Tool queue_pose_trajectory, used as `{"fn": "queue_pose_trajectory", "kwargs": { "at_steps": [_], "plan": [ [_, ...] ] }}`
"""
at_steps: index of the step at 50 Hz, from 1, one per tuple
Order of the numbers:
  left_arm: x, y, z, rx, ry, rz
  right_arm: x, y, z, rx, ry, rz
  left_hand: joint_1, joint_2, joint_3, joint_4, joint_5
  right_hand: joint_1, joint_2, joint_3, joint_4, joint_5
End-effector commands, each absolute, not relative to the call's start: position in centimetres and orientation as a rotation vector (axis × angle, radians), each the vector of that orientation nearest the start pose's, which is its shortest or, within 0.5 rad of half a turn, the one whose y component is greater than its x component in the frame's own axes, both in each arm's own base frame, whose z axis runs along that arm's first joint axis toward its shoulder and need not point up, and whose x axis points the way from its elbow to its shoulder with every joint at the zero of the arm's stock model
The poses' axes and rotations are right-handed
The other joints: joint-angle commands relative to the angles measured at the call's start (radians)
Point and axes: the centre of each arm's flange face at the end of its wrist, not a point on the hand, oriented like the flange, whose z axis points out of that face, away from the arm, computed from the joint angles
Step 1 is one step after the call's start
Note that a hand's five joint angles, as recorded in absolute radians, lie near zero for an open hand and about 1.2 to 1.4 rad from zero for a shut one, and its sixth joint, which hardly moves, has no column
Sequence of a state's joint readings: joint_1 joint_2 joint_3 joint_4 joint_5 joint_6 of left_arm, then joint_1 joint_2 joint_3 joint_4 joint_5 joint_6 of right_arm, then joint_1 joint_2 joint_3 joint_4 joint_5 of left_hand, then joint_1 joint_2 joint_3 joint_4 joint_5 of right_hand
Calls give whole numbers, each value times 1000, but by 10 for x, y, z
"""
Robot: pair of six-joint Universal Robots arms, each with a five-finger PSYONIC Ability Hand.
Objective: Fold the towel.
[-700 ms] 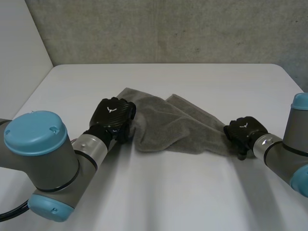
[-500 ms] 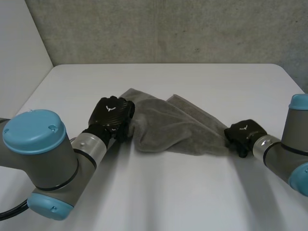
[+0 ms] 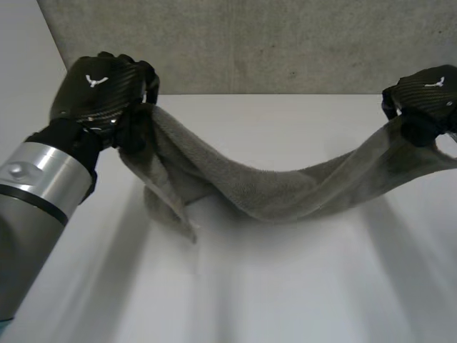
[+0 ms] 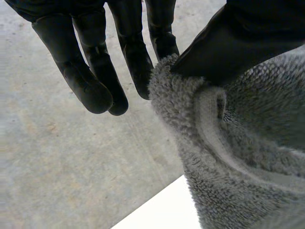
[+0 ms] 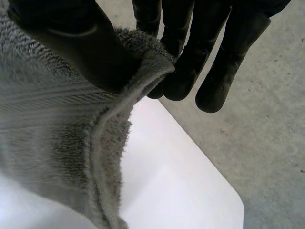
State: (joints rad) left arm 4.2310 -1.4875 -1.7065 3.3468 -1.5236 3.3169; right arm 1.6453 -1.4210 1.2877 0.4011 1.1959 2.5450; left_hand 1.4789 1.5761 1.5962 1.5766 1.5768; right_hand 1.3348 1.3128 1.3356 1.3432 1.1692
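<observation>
Head view: towel [image 3: 285,189] was strung between both hands above the white counter [image 3: 285,293], sagging in the middle. Left hand [image 3: 100,89] was raised at one end and right hand [image 3: 423,96] at the other, well apart. A loose flap hung down below the left hand. Couldn't tell whether the lowest part of the sag touched the counter. Only the backs of the hands faced this camera, so the grip itself wasn't readable here. Concrete wall [image 3: 271,43] behind the counter.

Left wrist view: this gave the grip that the head view hid. Thumb [image 4: 248,43] was pressed onto a bunched bit of the towel's hemmed edge [image 4: 209,124], clamping it against the nearer fingers [image 4: 138,62]. The other fingers hung nearly straight beside it, off the cloth. Left hand was closed on the towel in a pinch, not a full wrap. The rest of the towel dropped away under the thumb, with a sliver of counter beneath.

Right wrist view: same story on the other end. Thumb [image 5: 81,43] sat on top of the hem near a corner, and fingers [image 5: 190,57] backed it from behind, with the edge sandwiched between. Right hand was clamped on the towel, and the outermost finger looked clear of it. Cloth hung down from the pinch, with a rounded counter corner and the concrete below, which the head view didn't show.
</observation>
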Motion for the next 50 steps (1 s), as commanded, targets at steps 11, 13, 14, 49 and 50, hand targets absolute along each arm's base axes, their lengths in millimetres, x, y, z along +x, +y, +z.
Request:
{"fn": "queue_pose_trajectory", "kwargs": {
  "at_steps": [11,13,14,49,50],
  "plan": [
    [-283,-271,202,839,2436,-2134,221,-373,222,-1210,2393,-1717,-83,-180,-200,-180,-355,61,83,61,53,53],
    [-287,-279,194,845,2448,-2115,227,-381,211,-1213,2389,-1745,-83,-180,-200,-180,-355,61,83,61,53,53],
    [-291,-287,188,842,2452,-2111,233,-388,201,-1200,2373,-1783,-83,-180,-200,-180,-355,61,83,61,53,53],
    [-266,-329,329,562,1907,-2752,268,-375,323,-886,1698,-2359,-83,-180,-200,-180,-355,61,83,61,53,53],
    [-268,-330,312,599,1993,-2692,269,-373,308,-949,1749,-2324,-83,-180,-200,-180,-355,61,83,61,53,53]
  ]
}}
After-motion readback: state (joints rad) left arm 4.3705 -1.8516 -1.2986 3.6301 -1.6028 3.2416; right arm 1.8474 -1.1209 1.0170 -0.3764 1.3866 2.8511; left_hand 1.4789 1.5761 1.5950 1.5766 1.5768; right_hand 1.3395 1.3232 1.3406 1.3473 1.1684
